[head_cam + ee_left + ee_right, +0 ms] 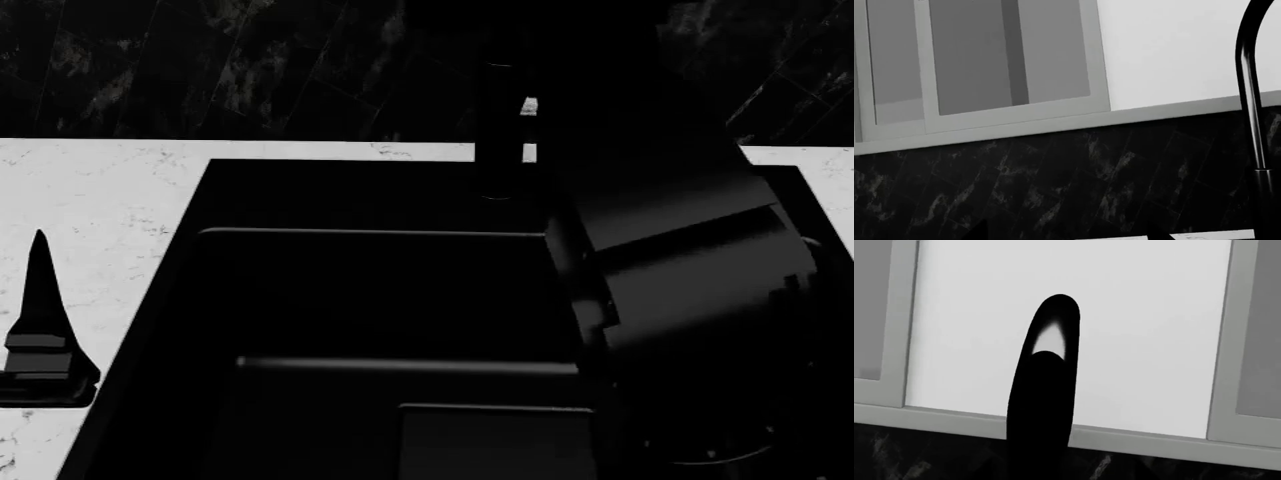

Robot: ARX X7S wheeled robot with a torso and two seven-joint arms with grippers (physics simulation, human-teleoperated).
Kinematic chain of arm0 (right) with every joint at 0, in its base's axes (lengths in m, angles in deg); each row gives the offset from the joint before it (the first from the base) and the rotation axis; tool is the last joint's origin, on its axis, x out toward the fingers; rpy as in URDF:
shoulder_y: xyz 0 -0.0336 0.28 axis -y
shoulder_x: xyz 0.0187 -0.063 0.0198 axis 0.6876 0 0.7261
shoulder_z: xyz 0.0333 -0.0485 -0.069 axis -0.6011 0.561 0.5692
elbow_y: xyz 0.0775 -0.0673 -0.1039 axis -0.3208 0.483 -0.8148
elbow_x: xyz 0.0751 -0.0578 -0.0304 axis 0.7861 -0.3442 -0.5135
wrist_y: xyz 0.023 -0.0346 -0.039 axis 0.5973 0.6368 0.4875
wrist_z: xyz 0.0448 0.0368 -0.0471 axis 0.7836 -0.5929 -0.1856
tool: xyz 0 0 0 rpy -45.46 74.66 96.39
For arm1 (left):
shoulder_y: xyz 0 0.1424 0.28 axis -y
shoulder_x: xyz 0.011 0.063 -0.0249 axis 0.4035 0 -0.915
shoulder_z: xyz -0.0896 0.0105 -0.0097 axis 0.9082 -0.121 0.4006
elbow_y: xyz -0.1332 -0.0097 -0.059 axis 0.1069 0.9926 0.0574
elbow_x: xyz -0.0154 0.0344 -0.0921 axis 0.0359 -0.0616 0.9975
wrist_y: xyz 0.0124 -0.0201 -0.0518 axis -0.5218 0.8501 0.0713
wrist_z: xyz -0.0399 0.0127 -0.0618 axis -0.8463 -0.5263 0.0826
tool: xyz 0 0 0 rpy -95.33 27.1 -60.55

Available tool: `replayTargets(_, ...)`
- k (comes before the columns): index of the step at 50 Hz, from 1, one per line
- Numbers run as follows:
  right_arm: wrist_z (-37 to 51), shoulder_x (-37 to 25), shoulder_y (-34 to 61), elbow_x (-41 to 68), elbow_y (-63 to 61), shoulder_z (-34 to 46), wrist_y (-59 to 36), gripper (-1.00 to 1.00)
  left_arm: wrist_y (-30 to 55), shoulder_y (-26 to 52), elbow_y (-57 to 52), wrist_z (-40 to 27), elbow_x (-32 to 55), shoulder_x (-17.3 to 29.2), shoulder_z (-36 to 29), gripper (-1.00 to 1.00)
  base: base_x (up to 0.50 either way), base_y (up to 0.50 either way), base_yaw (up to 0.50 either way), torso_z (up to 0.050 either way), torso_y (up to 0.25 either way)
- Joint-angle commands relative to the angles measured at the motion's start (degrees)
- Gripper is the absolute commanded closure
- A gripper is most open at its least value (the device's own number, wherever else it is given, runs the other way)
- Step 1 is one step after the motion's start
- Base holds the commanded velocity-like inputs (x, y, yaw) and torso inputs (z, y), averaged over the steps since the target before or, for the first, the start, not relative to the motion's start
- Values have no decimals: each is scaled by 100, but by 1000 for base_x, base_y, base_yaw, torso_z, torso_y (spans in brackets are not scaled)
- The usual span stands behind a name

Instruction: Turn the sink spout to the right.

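Note:
The sink spout (499, 130) is a slim black tube on an upright post behind the black basin (334, 300). In the right wrist view the spout (1044, 390) arches up very close, dead centre, and runs down into the dark bottom edge. My right arm (667, 260) reaches in to the post's right; its gripper is hidden behind the arm. My left gripper (40, 250) hovers over the white counter, left of the basin and far from the spout. Its dark fingertips stand apart at the bottom of the left wrist view, which shows the spout (1251, 100) off to one side.
A small grey-white lever (530, 106) sits just right of the post. White marble counter (107, 190) flanks the basin, with a black marbled backsplash (200, 60) behind. A grey window frame (1014, 115) and white wall rise above it.

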Motion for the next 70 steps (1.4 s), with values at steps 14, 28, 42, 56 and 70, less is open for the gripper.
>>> replayTargets(14, 79, -242, 52, -35, 176, -21, -34, -100, -30, -11, -8, -23, -21, 43, -53, -100, 0, 0, 0, 0, 0)
replayTargets(28, 111, -404, 15, -53, 94, -23, -72, -100, -23, -2, 6, -42, -30, 62, -85, -100, 0, 0, 0, 0, 0)
replayTargets(42, 120, -571, 43, -118, 346, -59, 51, -100, -8, -1, -5, -84, -61, 80, -116, -100, 0, 0, 0, 0, 0)
replayTargets(56, 137, -694, 303, -182, 475, -6, -140, -100, -2, 16, 10, -132, -62, 80, -115, -100, 0, 0, 0, 0, 0)
replayTargets(70, 305, -956, 215, -181, 171, -97, -588, -100, 20, 24, 8, -125, -39, 103, -145, -100, 0, 0, 0, 0, 0)
